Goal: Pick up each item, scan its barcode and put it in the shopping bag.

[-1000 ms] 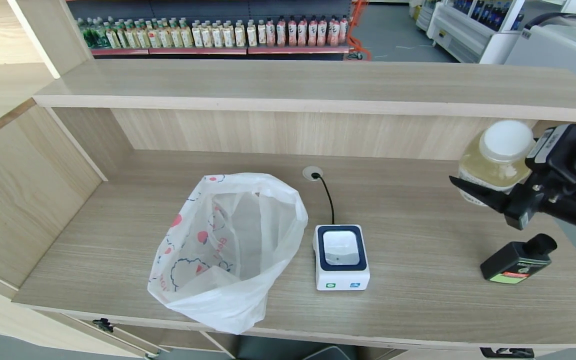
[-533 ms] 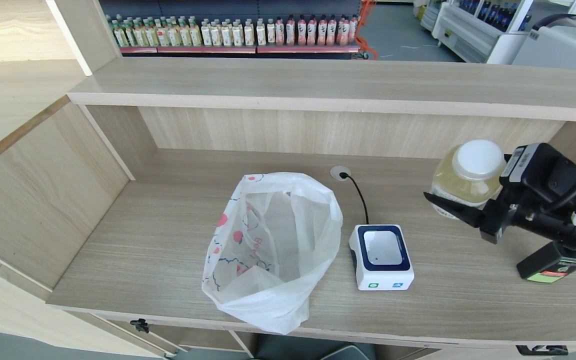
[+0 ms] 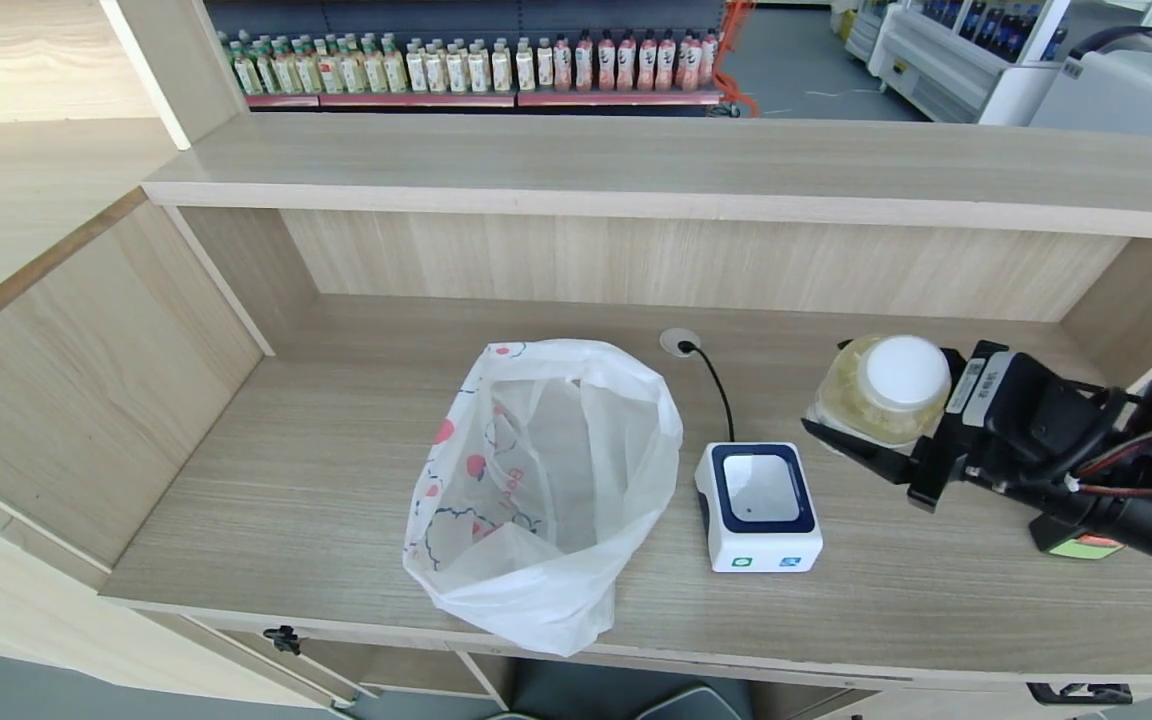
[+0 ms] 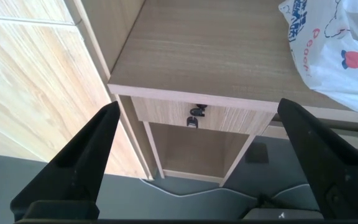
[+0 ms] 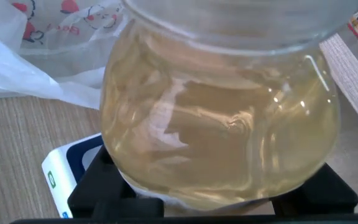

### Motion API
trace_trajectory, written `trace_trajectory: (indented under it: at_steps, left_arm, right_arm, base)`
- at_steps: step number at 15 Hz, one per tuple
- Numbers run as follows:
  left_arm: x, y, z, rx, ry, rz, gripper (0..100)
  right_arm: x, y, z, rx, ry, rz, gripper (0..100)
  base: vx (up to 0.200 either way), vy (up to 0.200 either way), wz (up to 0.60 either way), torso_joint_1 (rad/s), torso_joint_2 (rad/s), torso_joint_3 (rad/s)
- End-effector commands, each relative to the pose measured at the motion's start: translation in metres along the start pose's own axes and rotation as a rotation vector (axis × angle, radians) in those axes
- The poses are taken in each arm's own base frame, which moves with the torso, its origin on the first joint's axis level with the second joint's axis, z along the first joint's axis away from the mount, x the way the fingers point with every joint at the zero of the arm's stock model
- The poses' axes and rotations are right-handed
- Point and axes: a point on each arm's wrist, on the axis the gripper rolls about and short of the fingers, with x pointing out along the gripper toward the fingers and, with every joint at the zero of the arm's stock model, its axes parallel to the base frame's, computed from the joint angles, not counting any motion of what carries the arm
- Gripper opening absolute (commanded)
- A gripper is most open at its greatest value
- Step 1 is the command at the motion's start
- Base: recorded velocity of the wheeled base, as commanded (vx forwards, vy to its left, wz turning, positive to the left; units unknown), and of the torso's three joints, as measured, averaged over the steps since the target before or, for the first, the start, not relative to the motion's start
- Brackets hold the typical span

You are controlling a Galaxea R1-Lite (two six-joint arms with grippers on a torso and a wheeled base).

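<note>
A round jar of pale yellow liquid with a white lid hangs above the counter, right of the scanner, with my right gripper shut on it. In the right wrist view the jar bulges between black fingers, with the white and blue scanner below it. The scanner sits at the counter's middle. Left of it stands the open white shopping bag with red prints. A black bottle with a green label lies half hidden behind my right arm. My left gripper is open below the counter's front corner.
The wooden counter has a back wall, a left side panel and a raised ledge above. A black cable runs from the scanner to a grommet. A keyed drawer sits under the counter's edge, near the bag.
The head camera shifted, sliding the whole scene right. My right arm has carried the jar down and left toward the scanner, and its lid now tilts more toward the camera.
</note>
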Motion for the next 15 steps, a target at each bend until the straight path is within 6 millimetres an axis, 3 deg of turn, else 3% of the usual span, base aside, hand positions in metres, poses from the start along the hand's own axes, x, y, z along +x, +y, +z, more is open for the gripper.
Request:
trace_trajectory:
  at_steps: [1,9,15]
  left_arm:
    - [0.000,0.000,0.000,-0.001,-0.001,0.000,100]
    - [0.000,0.000,0.000,-0.001,-0.001,0.001,100]
    - [0.000,0.000,0.000,-0.001,-0.001,0.000,100]
  right_arm:
    - [0.011,0.010,-0.009,0.013,0.006,0.035,0]
    - [0.028,0.037,-0.028,-0.076,-0.074,0.071,0]
    - [0.033,0.042,-0.038,-0.137,-0.093,0.080,0]
  base:
    - [0.000,0.000,0.00,0.000,0.00,0.000]
    - [0.000,0.000,0.00,0.000,0.00,0.000]
    - [0.000,0.000,0.00,0.000,0.00,0.000]
